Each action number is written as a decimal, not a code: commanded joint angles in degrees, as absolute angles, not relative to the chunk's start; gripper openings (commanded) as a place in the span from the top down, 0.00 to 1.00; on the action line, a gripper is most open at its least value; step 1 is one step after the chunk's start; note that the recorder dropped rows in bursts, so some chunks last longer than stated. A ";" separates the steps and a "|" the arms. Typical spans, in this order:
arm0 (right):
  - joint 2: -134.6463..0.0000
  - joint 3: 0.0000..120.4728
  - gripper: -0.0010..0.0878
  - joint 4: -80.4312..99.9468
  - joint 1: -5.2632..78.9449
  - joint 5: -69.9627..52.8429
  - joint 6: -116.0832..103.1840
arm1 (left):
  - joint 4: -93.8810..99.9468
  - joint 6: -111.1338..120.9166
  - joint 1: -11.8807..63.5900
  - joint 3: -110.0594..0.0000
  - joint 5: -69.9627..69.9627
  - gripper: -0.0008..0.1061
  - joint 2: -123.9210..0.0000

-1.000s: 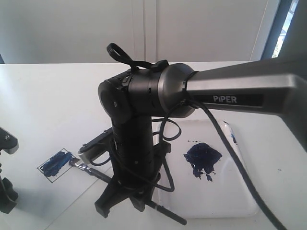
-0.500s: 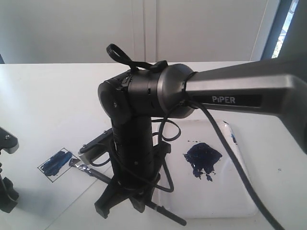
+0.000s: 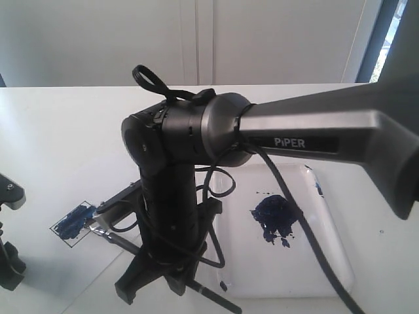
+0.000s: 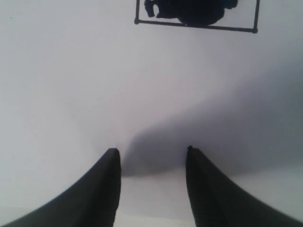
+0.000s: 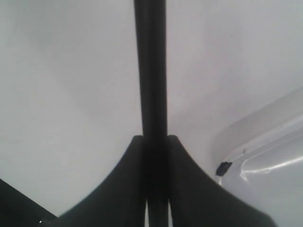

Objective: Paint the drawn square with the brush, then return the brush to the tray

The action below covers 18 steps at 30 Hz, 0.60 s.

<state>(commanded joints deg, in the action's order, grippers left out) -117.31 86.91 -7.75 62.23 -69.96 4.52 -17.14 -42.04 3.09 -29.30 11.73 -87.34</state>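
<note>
Brush [image 5: 150, 71] clamped between the fingers of the right gripper [image 5: 150, 138], tip at the blue-streaked square [image 3: 73, 222], apart from the tray [image 3: 327, 268]; left gripper [image 4: 151, 150] fingers spread, holding nothing.

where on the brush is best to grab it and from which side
Grip the brush on its slim black handle, around mid-length, coming from above with the jaws across it, as the right gripper does. That part is long, straight and away from the painted bristle end.

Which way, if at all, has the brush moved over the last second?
Yes. The brush has slid left, away from the tray and further over the drawn square.
</note>
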 joint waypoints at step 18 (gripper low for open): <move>-117.31 86.81 0.99 -8.69 64.10 -69.96 5.62 | -17.96 -42.04 3.38 -29.49 13.32 0.53 -82.90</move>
<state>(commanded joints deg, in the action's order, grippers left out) -117.31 86.81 -8.69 64.10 -69.96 5.62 -17.96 -42.04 3.38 -29.49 13.32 -82.90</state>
